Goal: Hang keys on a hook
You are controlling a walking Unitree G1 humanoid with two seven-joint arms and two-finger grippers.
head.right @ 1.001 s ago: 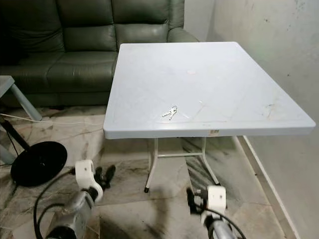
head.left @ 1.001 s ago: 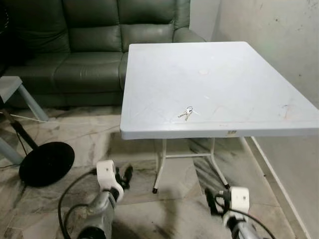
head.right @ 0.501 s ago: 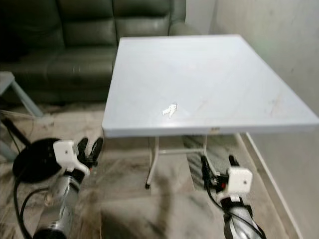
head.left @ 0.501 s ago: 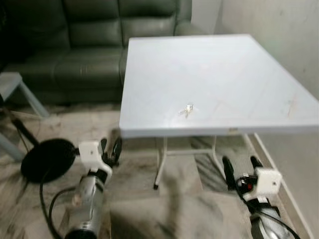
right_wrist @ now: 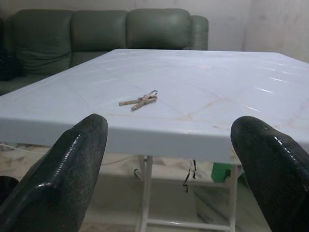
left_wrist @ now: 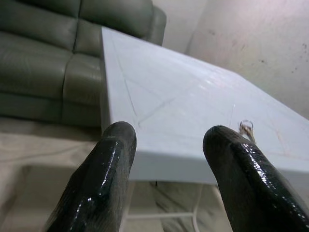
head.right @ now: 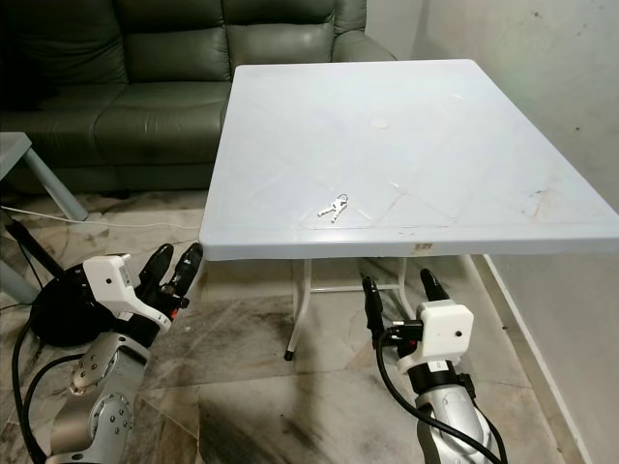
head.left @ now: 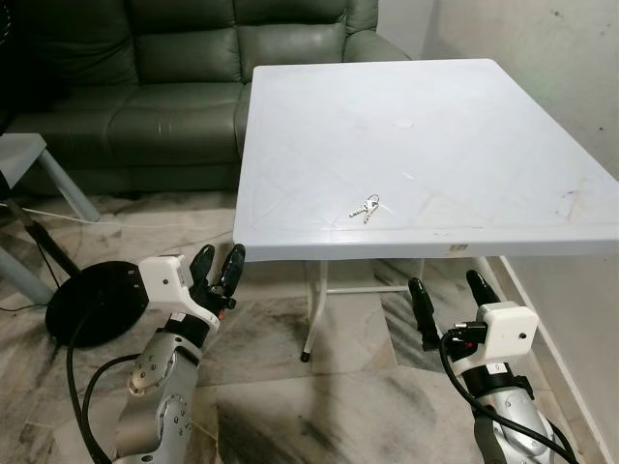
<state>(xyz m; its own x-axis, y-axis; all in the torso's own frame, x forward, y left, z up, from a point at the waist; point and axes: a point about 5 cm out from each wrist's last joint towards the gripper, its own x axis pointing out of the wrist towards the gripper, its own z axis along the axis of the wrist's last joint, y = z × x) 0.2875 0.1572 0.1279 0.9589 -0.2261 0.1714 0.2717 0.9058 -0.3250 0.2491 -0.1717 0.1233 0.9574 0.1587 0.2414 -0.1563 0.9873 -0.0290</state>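
Note:
A small bunch of keys [head.left: 365, 207] lies on the white plastic table [head.left: 464, 116], close to its near edge; the keys [right_wrist: 139, 101] are also in the right wrist view, and a key ring [left_wrist: 246, 125] shows in the left wrist view. My left gripper [head.left: 218, 270] is raised in front of the table's near left corner, a little above the top, fingers open. My right gripper [head.left: 452, 295] is held up in front of the near edge, right of the keys, fingers spread wide and empty. No hook can be made out.
A dark green leather sofa [head.left: 145, 87] stands behind the table. A black round stand base [head.left: 92, 302] and a grey side table [head.left: 24, 159] are on the left. A wall [head.left: 561, 68] runs along the table's right side. The floor is marbled tile.
Both arms have risen from below the table top to a little above it. The camera has shifted, and the table sits a little higher in view.

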